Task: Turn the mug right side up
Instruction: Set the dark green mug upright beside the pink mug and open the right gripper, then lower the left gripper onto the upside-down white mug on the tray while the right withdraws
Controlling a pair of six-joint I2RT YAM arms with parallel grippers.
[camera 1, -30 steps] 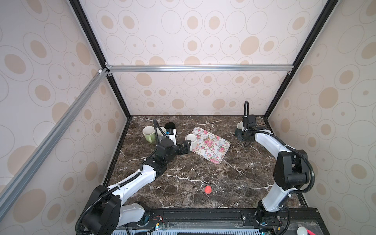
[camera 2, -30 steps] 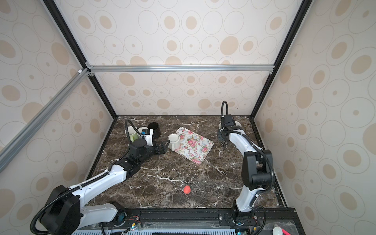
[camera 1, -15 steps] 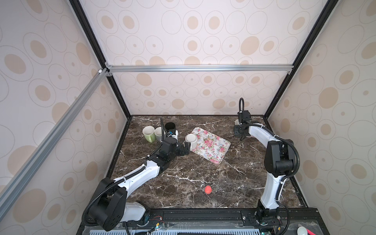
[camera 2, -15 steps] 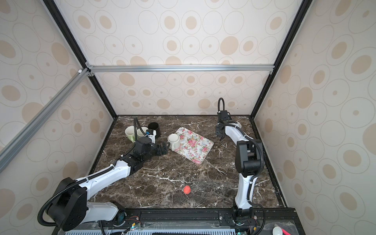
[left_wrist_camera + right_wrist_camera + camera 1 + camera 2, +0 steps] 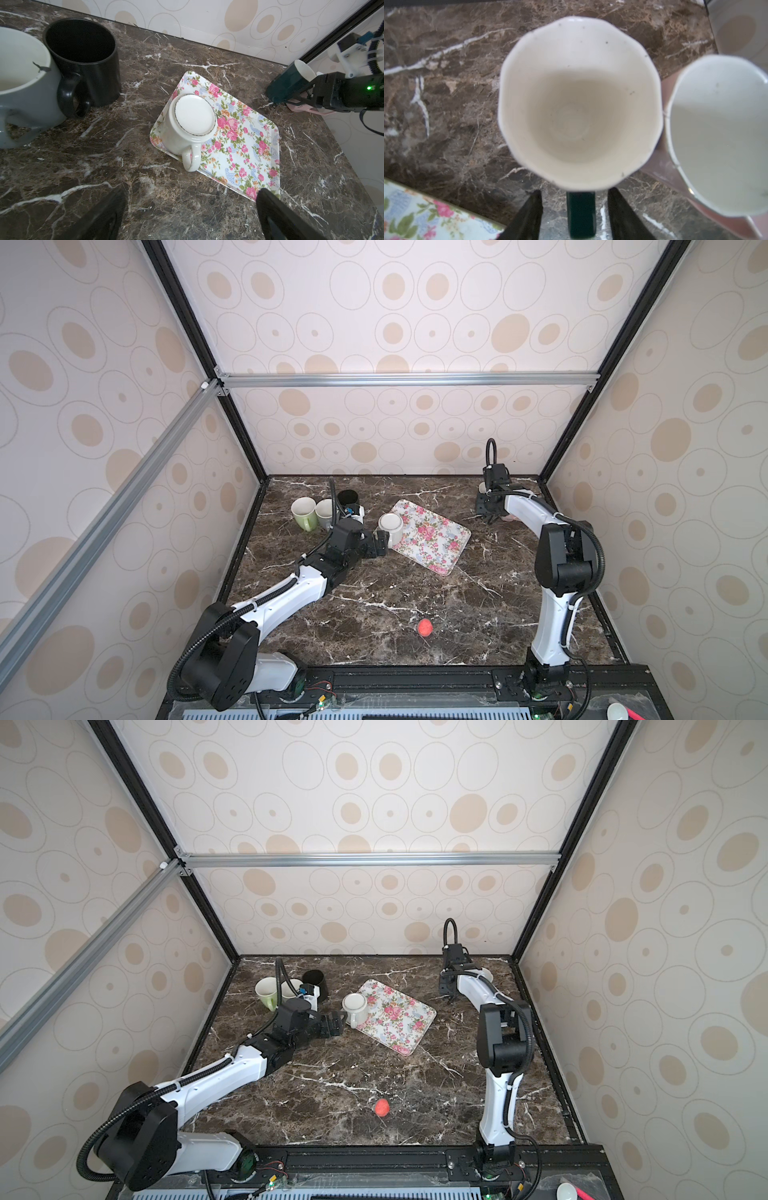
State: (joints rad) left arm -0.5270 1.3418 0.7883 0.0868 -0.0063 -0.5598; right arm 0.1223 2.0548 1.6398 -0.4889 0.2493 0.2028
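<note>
Across the brown marble tabletop (image 5: pixel 374 597), your upside-down white ceramic mug (image 5: pixel 187 124) sits on the flowered tray (image 5: pixel 249 145) corner. Its handle faces your left gripper (image 5: pixel 379 544), which is spread wide, likely to take it. Your right gripper (image 5: pixel 576 199) straddles the handle of an upright dark-green mug (image 5: pixel 579 104), jaws apart, gripping nothing.

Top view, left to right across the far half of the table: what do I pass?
Green mug, grey mug, black mug, upturned white mug, tray, right gripper.

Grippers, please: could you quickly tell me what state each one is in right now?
Left gripper: open, holding nothing.
Right gripper: open, jaws either side of the green mug's handle, not gripping it.
</note>
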